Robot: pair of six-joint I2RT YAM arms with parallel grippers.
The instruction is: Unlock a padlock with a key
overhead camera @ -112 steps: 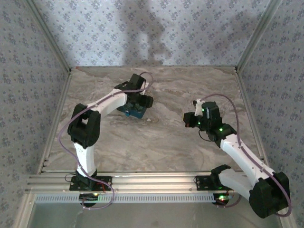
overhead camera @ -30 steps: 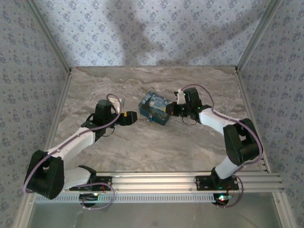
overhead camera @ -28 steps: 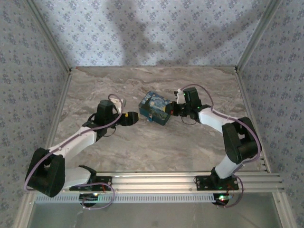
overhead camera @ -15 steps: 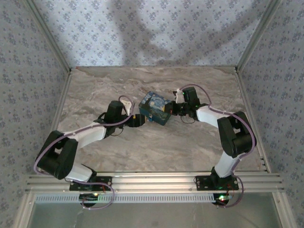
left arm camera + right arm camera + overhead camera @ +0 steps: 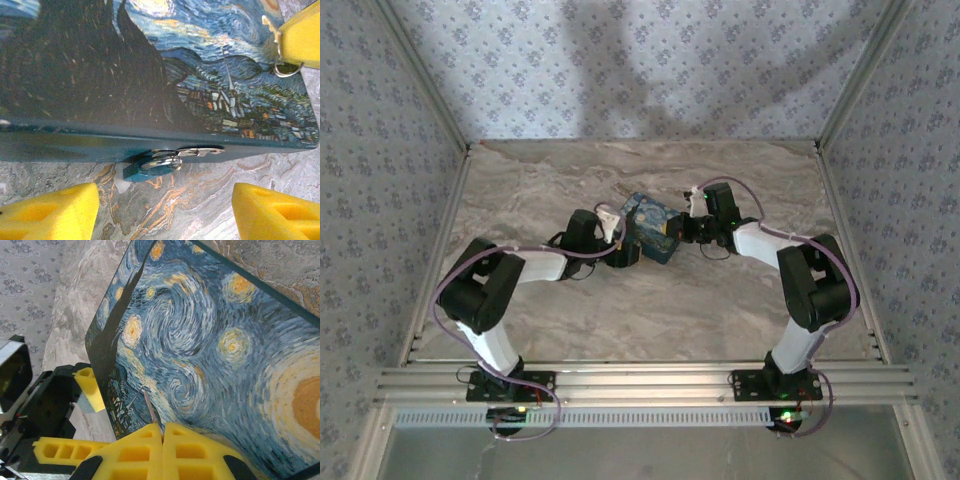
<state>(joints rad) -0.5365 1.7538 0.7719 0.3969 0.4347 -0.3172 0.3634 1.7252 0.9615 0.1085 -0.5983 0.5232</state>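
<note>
Marbled table [image 5: 720, 310] spreads under both my arms, with flower-papered walls [image 5: 650, 70] around it. My left hand [image 5: 165, 202] is spread, its yellow fingers [image 5: 47, 212] well apart and gripping nothing. Just ahead of it, in line with the gap between them, the padlock [image 5: 152, 165] hangs from the hasp [image 5: 200, 151] on the front edge of the painted box [image 5: 150, 65], low against the table. My right hand [image 5: 162, 435] is clenched on the key [image 5: 149, 410], whose thin blade pokes out past its fingertips over the box's lid. A wire ring [image 5: 283, 67] dangles under that hand, beyond my left hand's right finger.
</note>
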